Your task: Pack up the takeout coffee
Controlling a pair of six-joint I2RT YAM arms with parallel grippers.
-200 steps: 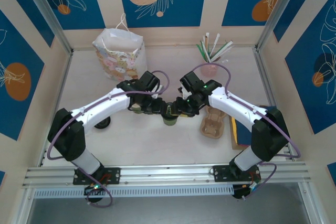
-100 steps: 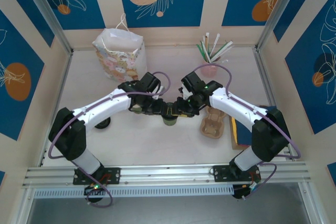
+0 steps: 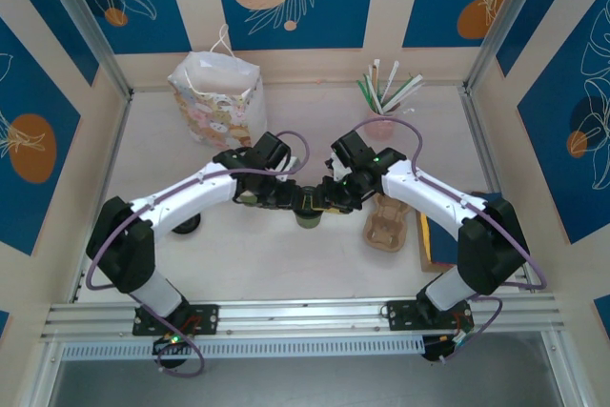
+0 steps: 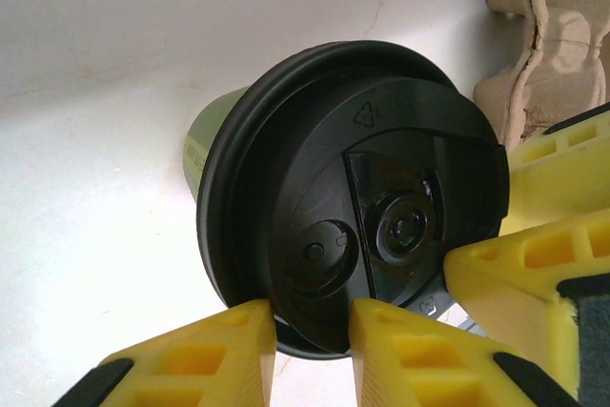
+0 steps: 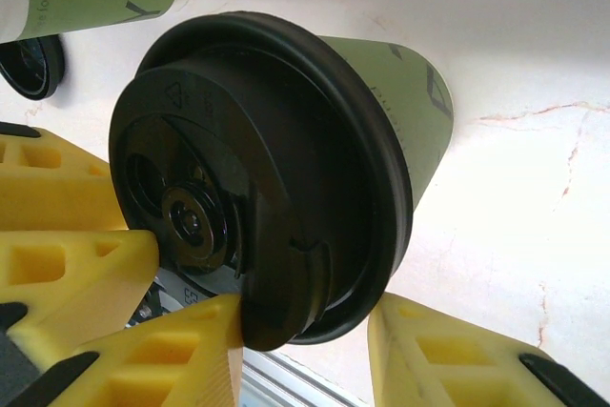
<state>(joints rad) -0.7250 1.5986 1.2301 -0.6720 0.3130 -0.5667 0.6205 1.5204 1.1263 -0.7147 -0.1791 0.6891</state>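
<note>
Mid-table, your left gripper (image 4: 313, 329) and right gripper (image 5: 305, 316) were each clamped on the lid (image 4: 362, 226) rim of the takeout coffee (image 3: 307, 217), which stood upright between them. You seemed to be securing the grasp. Next, both claws needed to release the lid.

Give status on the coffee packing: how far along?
Done: the lid is seated on the cup. In hand: the cup stands on the table between the arms; the left arm's fingers pinch the lid's edge, the right arm's fingers bracket its rim, firm grip unclear. Left: the cup is not yet in the gift bag at the back left.
</note>
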